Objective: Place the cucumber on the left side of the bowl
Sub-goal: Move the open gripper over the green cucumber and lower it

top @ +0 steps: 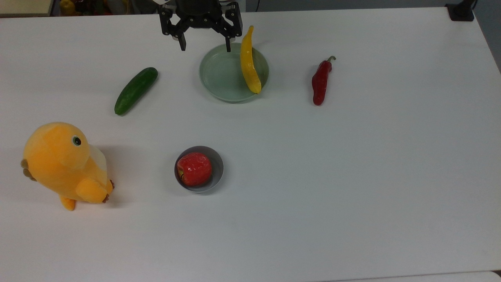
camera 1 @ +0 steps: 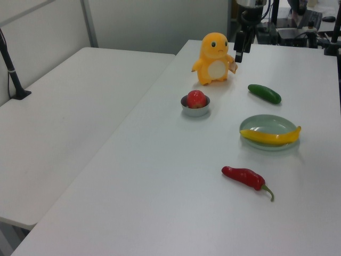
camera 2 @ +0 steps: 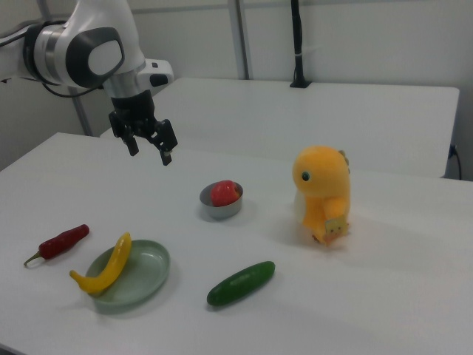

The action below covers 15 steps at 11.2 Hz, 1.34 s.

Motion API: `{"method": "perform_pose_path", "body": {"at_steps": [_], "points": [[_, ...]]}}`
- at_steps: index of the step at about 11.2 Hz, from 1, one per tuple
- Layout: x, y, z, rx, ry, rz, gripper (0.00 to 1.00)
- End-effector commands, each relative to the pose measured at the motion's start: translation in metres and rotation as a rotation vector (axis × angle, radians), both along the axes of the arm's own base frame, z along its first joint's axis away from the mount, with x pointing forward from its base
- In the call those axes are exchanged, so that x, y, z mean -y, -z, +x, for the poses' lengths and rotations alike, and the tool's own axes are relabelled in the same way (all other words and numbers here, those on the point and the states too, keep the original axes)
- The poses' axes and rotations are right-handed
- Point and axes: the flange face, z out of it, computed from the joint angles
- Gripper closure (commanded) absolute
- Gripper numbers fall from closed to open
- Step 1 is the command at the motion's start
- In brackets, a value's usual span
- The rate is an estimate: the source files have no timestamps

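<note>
I see the white table [top: 352,176] with the orange plush toy [top: 64,164] at the top view's left. My gripper [top: 204,43] hangs above the pale green dish [top: 219,80], fingers spread wide and holding nothing. The cucumber [top: 136,90] lies flat on the table, well apart from the grey bowl [top: 217,168], which holds a red apple [top: 194,168].
</note>
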Motion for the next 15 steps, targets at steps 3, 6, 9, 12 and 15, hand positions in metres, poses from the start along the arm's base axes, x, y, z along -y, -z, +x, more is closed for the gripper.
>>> {"method": "perform_pose_path", "body": {"at_steps": [3,6,9,12,15], "points": [[-0.011,0.003,-0.013,-0.031,-0.006,0.026,0.00],[-0.020,0.015,-0.017,-0.062,0.048,0.029,0.00],[0.016,0.037,-0.038,-0.115,0.145,0.016,0.00],[0.094,0.069,-0.053,-0.176,0.225,-0.021,0.00],[0.160,0.087,-0.059,-0.130,0.303,-0.026,0.00]]}}
